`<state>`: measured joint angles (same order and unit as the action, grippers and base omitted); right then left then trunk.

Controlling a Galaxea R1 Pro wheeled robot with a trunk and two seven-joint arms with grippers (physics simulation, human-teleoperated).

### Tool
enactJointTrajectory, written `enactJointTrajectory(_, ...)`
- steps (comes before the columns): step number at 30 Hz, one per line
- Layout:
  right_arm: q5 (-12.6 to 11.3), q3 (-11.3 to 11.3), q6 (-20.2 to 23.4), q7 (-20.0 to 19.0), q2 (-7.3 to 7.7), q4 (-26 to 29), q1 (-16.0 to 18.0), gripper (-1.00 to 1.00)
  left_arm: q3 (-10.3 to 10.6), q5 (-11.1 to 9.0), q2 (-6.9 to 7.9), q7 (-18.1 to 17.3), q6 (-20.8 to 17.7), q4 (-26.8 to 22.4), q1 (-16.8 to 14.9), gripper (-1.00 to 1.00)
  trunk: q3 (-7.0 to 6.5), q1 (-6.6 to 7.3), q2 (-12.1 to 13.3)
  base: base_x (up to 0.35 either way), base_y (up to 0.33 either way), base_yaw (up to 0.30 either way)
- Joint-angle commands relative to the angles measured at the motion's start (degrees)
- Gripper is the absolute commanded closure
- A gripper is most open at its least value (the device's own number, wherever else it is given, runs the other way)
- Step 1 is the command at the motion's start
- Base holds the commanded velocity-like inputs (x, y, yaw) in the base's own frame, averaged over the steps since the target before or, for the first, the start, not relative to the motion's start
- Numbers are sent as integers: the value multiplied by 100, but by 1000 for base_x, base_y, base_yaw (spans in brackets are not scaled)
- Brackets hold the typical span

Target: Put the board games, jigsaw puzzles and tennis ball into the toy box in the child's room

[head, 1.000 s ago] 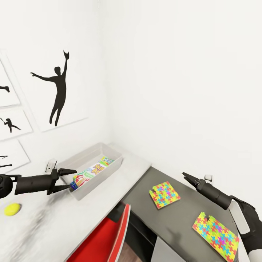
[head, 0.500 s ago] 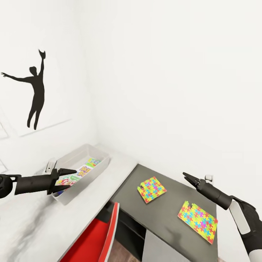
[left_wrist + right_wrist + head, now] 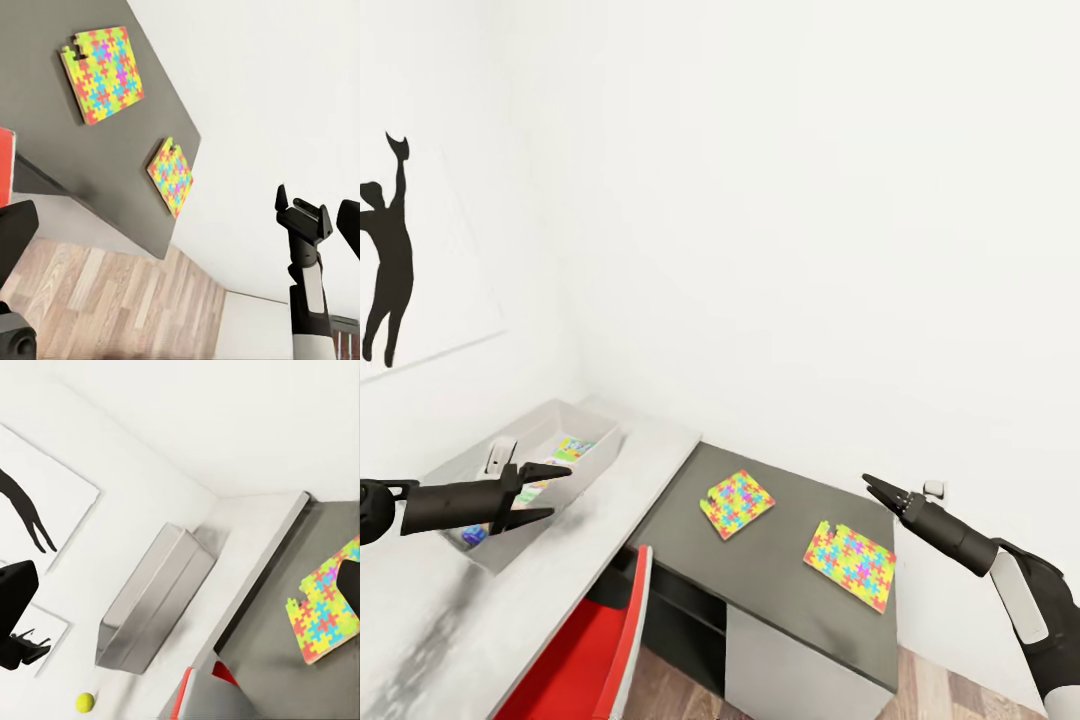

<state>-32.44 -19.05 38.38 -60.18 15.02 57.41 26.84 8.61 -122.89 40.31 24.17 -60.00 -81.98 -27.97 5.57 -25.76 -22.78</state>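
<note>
Oddly, tennis ball (image 3: 85,702) beside toy box (image 3: 154,600) from right wrist

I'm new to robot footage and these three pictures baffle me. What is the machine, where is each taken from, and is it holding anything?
This is a simulated two-armed robot on wheels. The large picture comes from its head camera, looking down over both arms: the left gripper and the right gripper. The other two come from cameras near each gripper. An L-shaped table has a light grey top and a lower dark section. On the dark part lie two jigsaw puzzles, flat and apart. On the light part stands the toy box, with colourful board games inside. The right wrist view also shows the tennis ball beside the box. A red chair sits below. Both grippers are open and hold nothing.
</note>
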Motion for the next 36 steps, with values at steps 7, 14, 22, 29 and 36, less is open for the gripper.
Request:
enactJointTrajectory(7,-25,-2,38,4,1,-8,5,-100,9,-59,4,53,0,-2,-7,-100,13,-2,-14,-45,0,-280)
enactJointTrajectory(14,-19,-2,38,25,-5,-11,5,-100,9,-59,4,53,0,-2,-7,-100,13,-2,-14,-6,0,-280)
enactJointTrajectory(22,-20,-2,36,32,0,-19,5,-100,12,-59,4,53,0,-10,-7,-100,13,-2,-14,-1,0,-264)
enactJointTrajectory(29,-22,-2,37,32,1,-20,5,-100,10,-59,4,53,0,-11,-7,-100,13,-2,-14,0,0,-247)
enactJointTrajectory(36,-25,-2,38,32,4,-20,5,-100,11,-59,-2,54,0,-11,-7,-100,13,-2,-14,0,0,-246)
